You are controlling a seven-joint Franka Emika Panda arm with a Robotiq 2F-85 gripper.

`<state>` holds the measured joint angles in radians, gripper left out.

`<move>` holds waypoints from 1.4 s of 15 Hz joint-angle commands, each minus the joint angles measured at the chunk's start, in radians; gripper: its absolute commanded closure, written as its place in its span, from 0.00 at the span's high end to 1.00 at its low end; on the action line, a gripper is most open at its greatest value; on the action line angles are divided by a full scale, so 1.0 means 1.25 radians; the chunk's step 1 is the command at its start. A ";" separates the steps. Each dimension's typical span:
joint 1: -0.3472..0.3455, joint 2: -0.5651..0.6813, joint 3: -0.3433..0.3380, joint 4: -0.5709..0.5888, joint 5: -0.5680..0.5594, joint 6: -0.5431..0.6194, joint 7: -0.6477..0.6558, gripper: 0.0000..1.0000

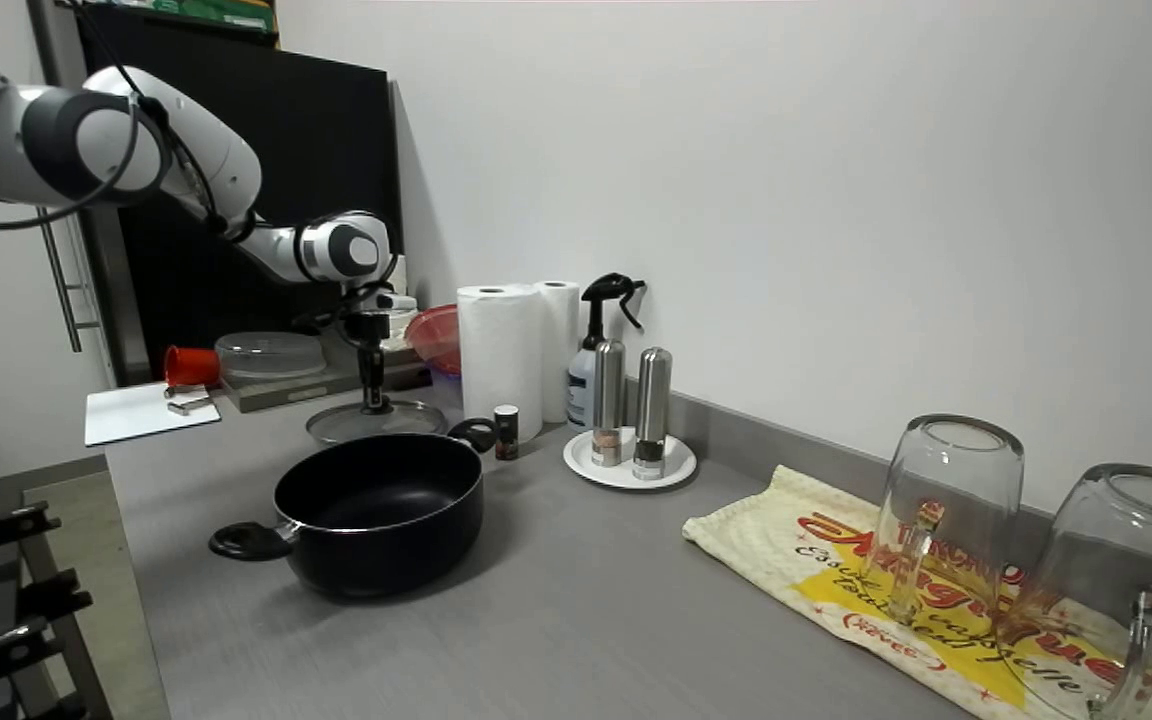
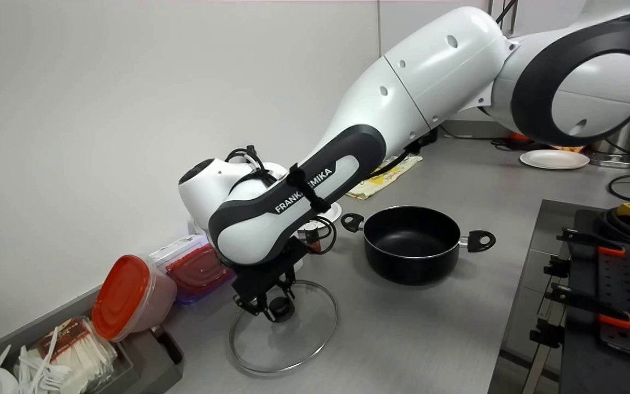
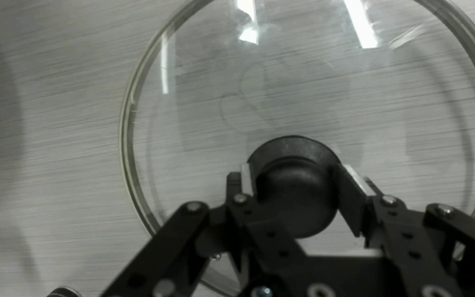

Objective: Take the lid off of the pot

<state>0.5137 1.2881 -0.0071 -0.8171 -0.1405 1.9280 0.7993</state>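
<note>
The black pot (image 1: 386, 560) stands uncovered on the grey counter, also in an exterior view (image 2: 412, 269). A dark curved edge at the far left of the wrist view may be the pot. The glass lid (image 2: 293, 347) is apart from it, at or just above counter level, roughly flat; I cannot tell whether it touches the counter. It also shows behind the pot (image 1: 334, 428) and in the wrist view (image 3: 287, 90). My gripper (image 3: 295, 169) has its fingers against both sides of the lid's black knob, shut on it. It points down in both exterior views (image 1: 374, 402) (image 2: 280, 305).
A small spice jar (image 1: 506, 432) stands by the pot's handle. Paper towel rolls (image 1: 501, 360), a spray bottle (image 1: 581, 385) and two grinders on a white plate (image 1: 681, 465) line the wall. Red-lidded containers (image 2: 123, 298) and a grey organizer (image 2: 153, 366) are near the lid.
</note>
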 commanded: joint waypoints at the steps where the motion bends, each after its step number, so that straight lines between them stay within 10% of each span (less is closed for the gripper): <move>1: 0.010 0.017 -0.011 0.044 -0.010 -0.026 0.008 0.25; 13: 0.001 0.051 -0.001 0.059 0.001 -0.006 -0.002 0.25; 14: 0.000 0.022 -0.002 0.015 0.000 0.001 0.000 0.75; 15: 0.000 0.022 -0.002 0.015 0.000 0.001 0.000 0.52; 17: -0.001 0.023 -0.002 0.013 0.000 0.001 0.000 0.65; 18: -0.001 0.023 -0.002 0.013 0.000 0.001 0.000 0.96; 21: -0.009 -0.019 0.010 -0.020 0.011 -0.013 -0.014 1.00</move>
<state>0.5110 1.3153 -0.0092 -0.8011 -0.1396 1.9287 0.7993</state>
